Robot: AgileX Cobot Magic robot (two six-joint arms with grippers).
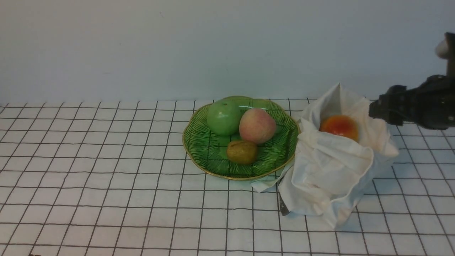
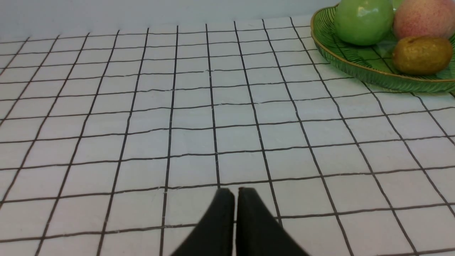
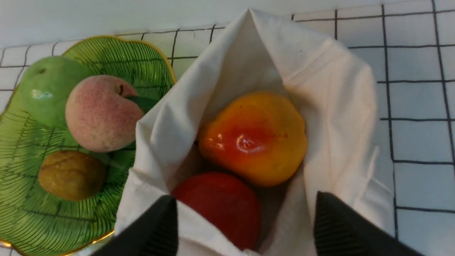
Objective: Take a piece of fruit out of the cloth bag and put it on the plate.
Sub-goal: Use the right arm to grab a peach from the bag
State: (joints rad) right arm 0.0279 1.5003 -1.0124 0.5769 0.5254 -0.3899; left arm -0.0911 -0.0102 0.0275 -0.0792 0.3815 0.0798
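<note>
The orange-yellow piece of fruit [image 1: 339, 127] with a red blush lies inside the open off-white cloth bag [image 1: 330, 170], right of the green plate [image 1: 209, 149]. In the right wrist view the fruit [image 3: 254, 137] shows in the bag's [image 3: 341, 106] mouth, with the plate [image 3: 21, 213] beside it. My right gripper [image 3: 245, 201] is open and empty above the bag's opening, apart from the fruit. In the front view it [image 1: 373, 110] hovers at the bag's right. My left gripper [image 2: 235, 192] is shut and empty over the bare table, away from the plate [image 2: 355, 67].
The plate holds a green apple [image 1: 224, 117], a pale pink peach [image 1: 257, 125] and a small olive-brown fruit [image 1: 242, 151]. A dark red fruit [image 3: 220, 206] lies in the bag beside the orange one. A wall stands close behind the checked tablecloth [image 1: 106, 177].
</note>
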